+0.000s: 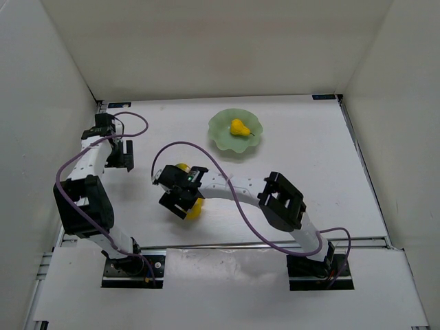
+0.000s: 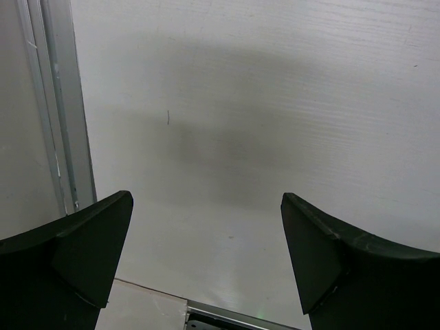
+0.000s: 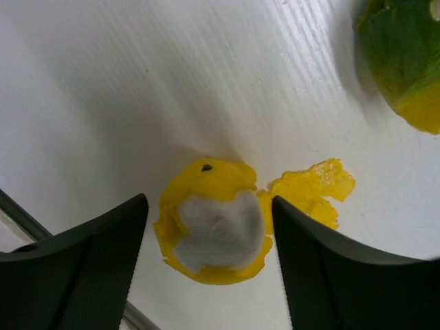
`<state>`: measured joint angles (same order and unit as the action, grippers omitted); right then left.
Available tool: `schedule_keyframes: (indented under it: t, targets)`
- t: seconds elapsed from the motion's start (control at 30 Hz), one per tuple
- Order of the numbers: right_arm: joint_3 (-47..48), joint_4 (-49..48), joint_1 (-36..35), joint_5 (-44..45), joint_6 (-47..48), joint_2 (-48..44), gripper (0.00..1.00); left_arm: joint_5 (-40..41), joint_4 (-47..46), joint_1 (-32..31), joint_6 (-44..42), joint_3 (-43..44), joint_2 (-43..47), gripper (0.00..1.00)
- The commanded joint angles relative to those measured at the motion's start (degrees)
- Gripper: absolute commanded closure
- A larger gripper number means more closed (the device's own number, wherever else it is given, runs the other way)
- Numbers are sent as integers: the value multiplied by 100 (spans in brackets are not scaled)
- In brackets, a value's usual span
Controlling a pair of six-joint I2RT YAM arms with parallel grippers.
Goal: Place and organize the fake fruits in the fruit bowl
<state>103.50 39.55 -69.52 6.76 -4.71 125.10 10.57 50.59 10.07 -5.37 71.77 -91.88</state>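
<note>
A yellow pear (image 1: 239, 128) lies in the pale green scalloped fruit bowl (image 1: 220, 134) at the back of the table. My right gripper (image 3: 208, 201) is down at the table with a yellow-and-white fruit (image 3: 216, 223) between its fingers. The jaws are open; one finger is close against the fruit, and a narrow gap shows at the other. A torn yellow peel flap (image 3: 313, 189) spreads beside the fruit. A green-and-yellow round fruit (image 3: 405, 55) lies a little further off. From above, the right gripper (image 1: 180, 199) hides most of both fruits. My left gripper (image 2: 206, 199) hangs open over bare table, holding nothing.
White walls enclose the table on three sides. A metal rail (image 2: 58, 117) runs along the table's left edge, close to the left gripper (image 1: 122, 157). A purple cable (image 1: 227, 185) loops over the right arm.
</note>
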Motion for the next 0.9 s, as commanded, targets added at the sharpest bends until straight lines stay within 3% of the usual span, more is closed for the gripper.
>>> schedule_keyframes:
  t: [0.0, 0.13, 0.23, 0.33, 0.37, 0.43, 0.67, 0.87]
  targets:
    - [135, 211, -27, 35, 58, -64, 18, 95, -23, 48, -87, 180, 416, 0]
    - [73, 263, -27, -26, 119, -65, 18, 33, -23, 48, -87, 180, 416, 0]
    - [73, 325, -27, -26, 119, -12, 32, -20, 30, 48, -87, 180, 416, 0]
    - [21, 377, -27, -26, 119, 41, 53, -20, 30, 48, -87, 180, 416, 0]
    - [21, 378, -27, -26, 119, 41, 69, -20, 30, 48, -87, 180, 416, 0]
    - [21, 439, -27, 52, 119, -11, 78, -20, 30, 48, -87, 241, 416, 0]
    - [188, 387, 569, 194, -616, -968, 83, -38, 206, -74, -166, 303, 363, 0]
    - [-304, -350, 2272, 632, -1769, -1937, 83, 420, 31, -969, -517, -13, 732, 0]
